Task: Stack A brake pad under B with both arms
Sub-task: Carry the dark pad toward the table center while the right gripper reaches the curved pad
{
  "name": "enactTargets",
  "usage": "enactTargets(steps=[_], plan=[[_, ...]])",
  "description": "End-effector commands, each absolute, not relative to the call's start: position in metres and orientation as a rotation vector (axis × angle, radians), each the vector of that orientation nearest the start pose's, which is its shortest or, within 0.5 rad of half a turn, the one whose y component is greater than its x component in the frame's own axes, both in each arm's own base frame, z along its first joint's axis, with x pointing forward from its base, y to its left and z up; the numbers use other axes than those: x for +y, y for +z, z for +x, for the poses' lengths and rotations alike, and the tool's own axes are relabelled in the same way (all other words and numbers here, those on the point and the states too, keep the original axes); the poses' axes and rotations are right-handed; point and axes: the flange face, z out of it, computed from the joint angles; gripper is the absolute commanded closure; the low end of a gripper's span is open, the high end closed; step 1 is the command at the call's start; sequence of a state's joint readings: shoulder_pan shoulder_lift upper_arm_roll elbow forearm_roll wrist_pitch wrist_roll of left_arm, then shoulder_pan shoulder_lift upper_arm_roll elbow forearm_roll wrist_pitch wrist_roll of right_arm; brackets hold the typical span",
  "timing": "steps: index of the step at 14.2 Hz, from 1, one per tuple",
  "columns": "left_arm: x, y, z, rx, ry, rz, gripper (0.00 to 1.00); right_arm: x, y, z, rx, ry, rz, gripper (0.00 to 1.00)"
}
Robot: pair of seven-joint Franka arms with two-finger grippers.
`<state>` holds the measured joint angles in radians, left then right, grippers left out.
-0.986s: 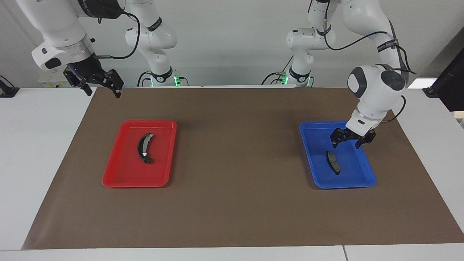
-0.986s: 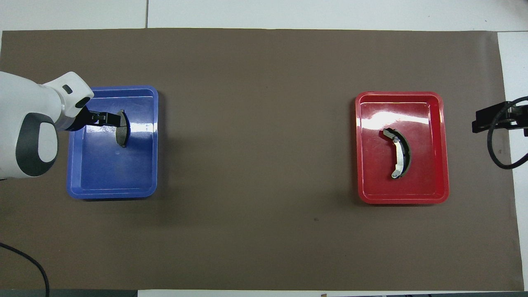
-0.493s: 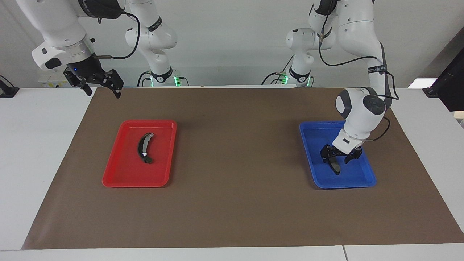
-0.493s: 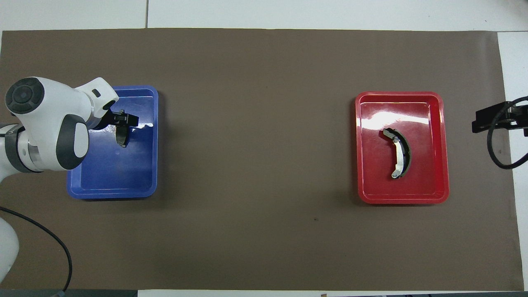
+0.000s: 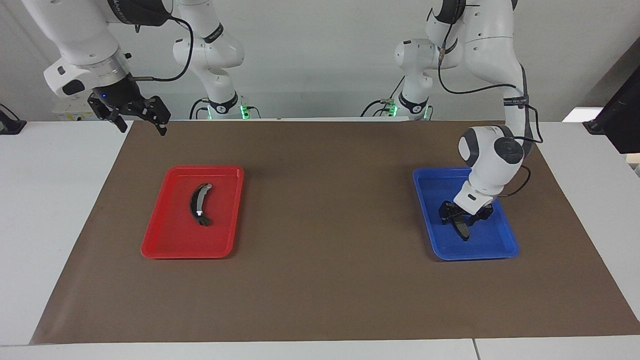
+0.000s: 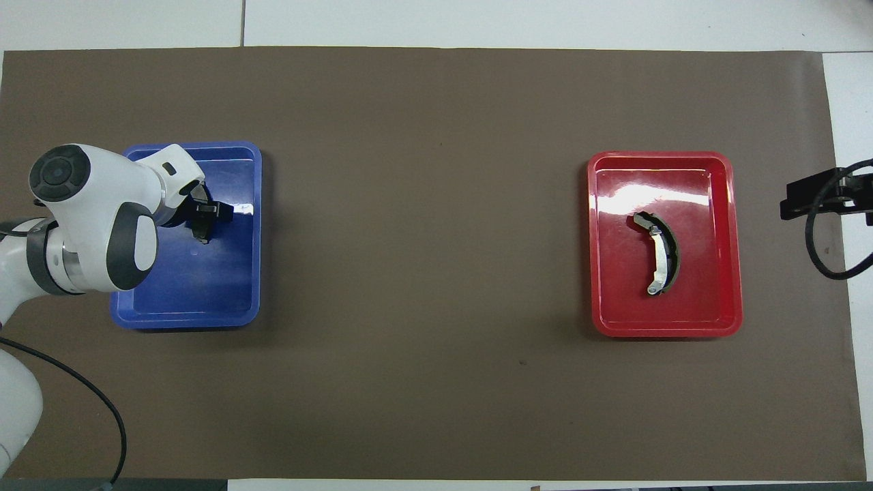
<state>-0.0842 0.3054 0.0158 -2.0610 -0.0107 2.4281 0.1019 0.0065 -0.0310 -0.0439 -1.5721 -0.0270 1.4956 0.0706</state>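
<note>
The left tool (image 5: pixel 465 216) sits low in the blue tray (image 5: pixel 505 245), its fingers spread on both sides of the small pad (image 5: pixel 461 228), while B (image 5: pixel 199 204) lies in the red tray (image 5: pixel 165 245), with the open right tool (image 5: pixel 136 114) waiting nearer it

bright even light, soft shadows, glare on red tray (image 6: pixel 655 198)

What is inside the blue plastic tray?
The blue plastic tray holds a short dark grey brake pad. The left gripper is down over it, covering the pad's upper part; nothing else shows inside.
</note>
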Motion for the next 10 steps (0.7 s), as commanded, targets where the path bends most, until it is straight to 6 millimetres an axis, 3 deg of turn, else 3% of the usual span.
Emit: enactTargets(steps=[1, 2, 4, 7, 10], plan=[[-0.037, 0.290, 0.591, 0.269, -0.115, -3.123, 0.20, -0.027, 0.634, 0.531, 0.149, 0.053, -3.157, 0.00], [-0.037, 0.290, 0.590, 0.272, -0.106, -3.123, 0.42, -0.027, 0.634, 0.530, 0.149, 0.056, -3.157, 0.00], [-0.036, 0.289, 0.589, 0.269, -0.096, -3.124, 0.67, -0.027, 0.634, 0.530, 0.149, 0.056, -3.157, 0.00], [-0.036, 0.292, 0.590, 0.269, -0.101, -3.124, 0.75, -0.027, 0.634, 0.531, 0.151, 0.053, -3.157, 0.00], [-0.037, 0.313, 0.589, 0.276, -0.072, -3.125, 0.90, -0.027, 0.635, 0.530, 0.151, 0.051, -3.157, 0.00]])
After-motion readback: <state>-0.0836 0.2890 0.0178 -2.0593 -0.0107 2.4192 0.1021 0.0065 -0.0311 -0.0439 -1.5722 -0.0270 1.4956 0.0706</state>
